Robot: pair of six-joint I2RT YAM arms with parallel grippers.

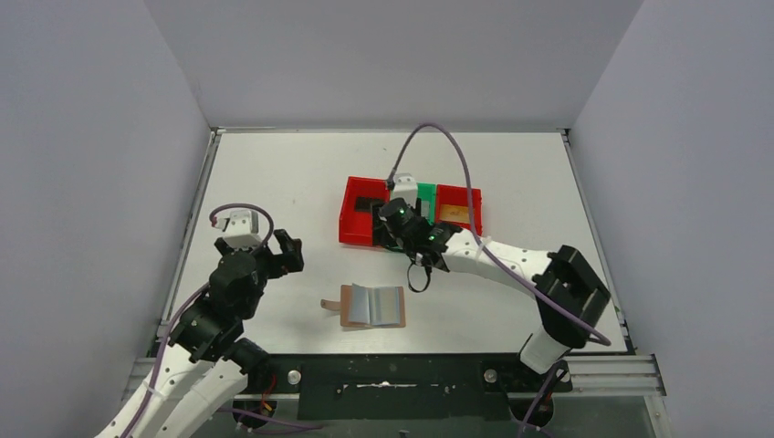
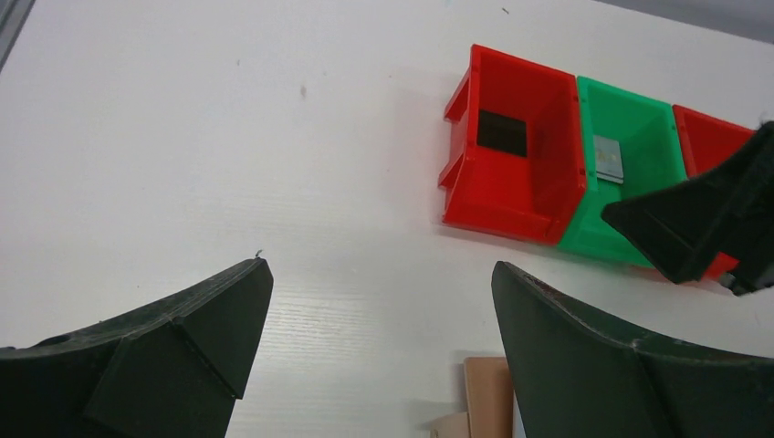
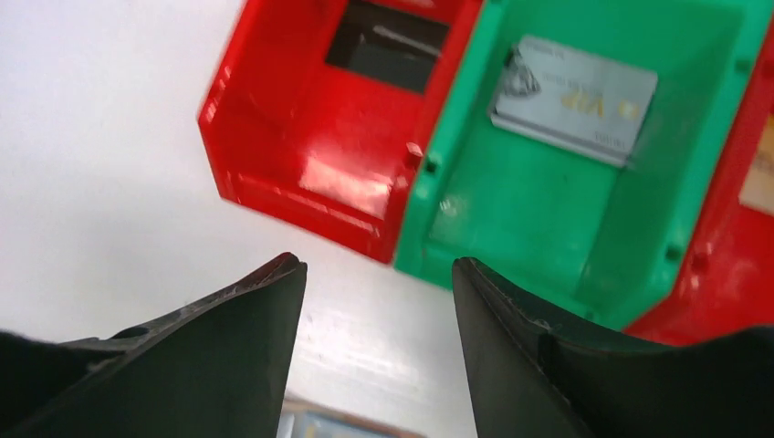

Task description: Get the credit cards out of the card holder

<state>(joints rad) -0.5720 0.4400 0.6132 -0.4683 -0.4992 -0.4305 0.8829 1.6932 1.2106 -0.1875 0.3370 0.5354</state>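
- Already three credit cards are lying in the bins: black, silver, gold.
- Card holder is lying open at six o'clock from them; whether it is holding more cards is unclear.
- Right gripper is hovering part-open, empty; left gripper is gaping wide, empty.

Free table on my left; bins and my right arm crowd the middle.
The row of bins stands mid-table, and my right gripper hangs over its near edge, blocking that side. The card holder lies near the front with free table around it.
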